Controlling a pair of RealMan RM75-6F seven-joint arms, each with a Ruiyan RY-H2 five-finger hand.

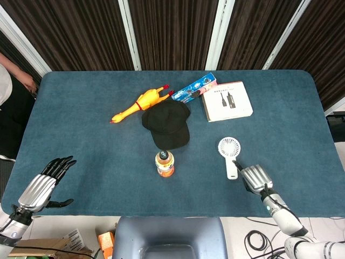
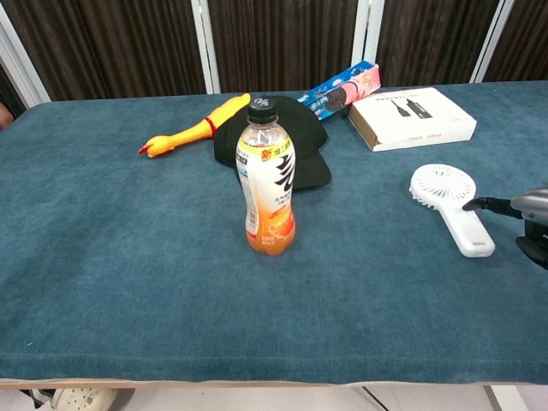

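Observation:
My right hand (image 1: pixel 256 178) lies low on the blue table (image 1: pixel 97 129) at the front right, just right of a white handheld fan (image 1: pixel 229 154). One dark fingertip reaches to the fan's handle; in the chest view the hand (image 2: pixel 524 214) shows only at the right edge, its fingertip close above the fan (image 2: pixel 452 205). It holds nothing. My left hand (image 1: pixel 47 181) hovers at the front left corner with its fingers spread, far from every object. An orange drink bottle (image 1: pixel 164 163) stands upright at front centre, also clear in the chest view (image 2: pixel 267 180).
A black cap (image 1: pixel 167 124) lies behind the bottle. A yellow rubber chicken (image 1: pixel 140 103), a blue snack pack (image 1: pixel 195 89) and a white box (image 1: pixel 227 101) lie further back. A person's arm (image 1: pixel 16 75) shows at the far left edge.

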